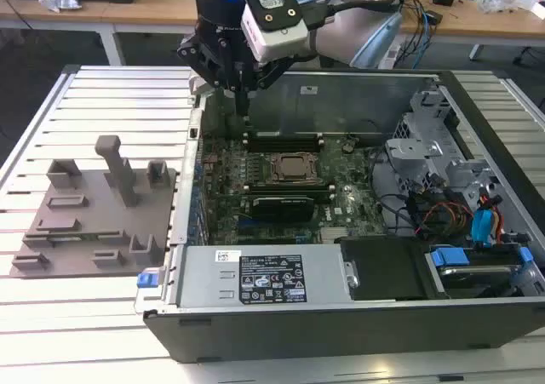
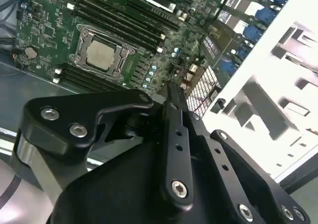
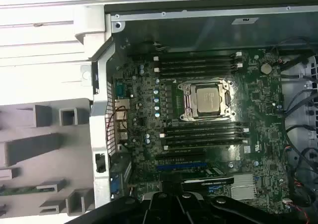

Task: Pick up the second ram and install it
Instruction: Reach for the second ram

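Note:
My gripper (image 1: pixel 242 105) hangs over the back left corner of the open computer case (image 1: pixel 341 312), above the green motherboard (image 1: pixel 223 198). Its fingers are drawn together to a narrow tip with nothing between them. In the first wrist view the gripper (image 3: pixel 177 198) sits at the picture's edge, over the board near the expansion slots. A thin green strip, which looks like the second ram (image 3: pixel 22 188), lies in the grey fixture (image 3: pixel 35 149) outside the case. Long black memory slots (image 3: pixel 198 64) run on both sides of the CPU socket (image 3: pixel 206 101).
The grey fixture (image 1: pixel 94 214) with upright posts stands on the slatted table at the exterior view's left. A power supply (image 1: pixel 264 277) fills the case's front. Drive cages and cables (image 1: pixel 460 205) crowd the exterior view's right. The case wall (image 3: pixel 102 114) stands between fixture and board.

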`<control>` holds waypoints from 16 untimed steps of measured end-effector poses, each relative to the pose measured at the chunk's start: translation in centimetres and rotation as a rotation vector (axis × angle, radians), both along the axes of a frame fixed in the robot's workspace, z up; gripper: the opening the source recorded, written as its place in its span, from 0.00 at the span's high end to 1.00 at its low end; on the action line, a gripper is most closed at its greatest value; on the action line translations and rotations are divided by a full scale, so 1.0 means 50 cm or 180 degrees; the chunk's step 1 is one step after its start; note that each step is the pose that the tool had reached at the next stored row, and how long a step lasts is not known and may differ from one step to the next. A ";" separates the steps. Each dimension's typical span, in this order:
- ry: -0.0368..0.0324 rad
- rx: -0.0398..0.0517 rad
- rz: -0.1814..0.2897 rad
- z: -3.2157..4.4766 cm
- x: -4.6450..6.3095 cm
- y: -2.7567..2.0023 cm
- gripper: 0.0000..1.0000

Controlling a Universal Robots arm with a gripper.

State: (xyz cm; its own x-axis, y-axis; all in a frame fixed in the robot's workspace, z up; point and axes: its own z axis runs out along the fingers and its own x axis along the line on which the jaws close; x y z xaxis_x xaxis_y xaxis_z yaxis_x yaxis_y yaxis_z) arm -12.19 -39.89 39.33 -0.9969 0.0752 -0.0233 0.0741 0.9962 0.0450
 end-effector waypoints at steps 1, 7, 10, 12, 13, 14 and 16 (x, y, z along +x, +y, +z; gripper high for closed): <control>0.0000 0.0000 0.0000 0.000 -0.005 -0.0001 0.90; -0.0013 0.0000 0.0000 0.000 -0.124 0.0001 0.90; -0.0016 0.0000 0.0000 -0.001 -0.173 -0.0001 0.90; -0.0017 0.0000 -0.0001 -0.001 -0.191 0.0001 0.90; -0.0017 0.0000 0.0000 -0.001 -0.197 0.0000 0.90; -0.0017 0.0000 0.0000 -0.001 -0.204 0.0000 0.90; -0.0017 0.0000 0.0000 -0.002 -0.214 0.0000 0.90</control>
State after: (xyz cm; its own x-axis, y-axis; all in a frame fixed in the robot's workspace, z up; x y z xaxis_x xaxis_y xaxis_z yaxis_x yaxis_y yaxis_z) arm -22.90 -39.89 39.24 -0.9968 0.0752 -0.0288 0.0739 0.9962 0.0455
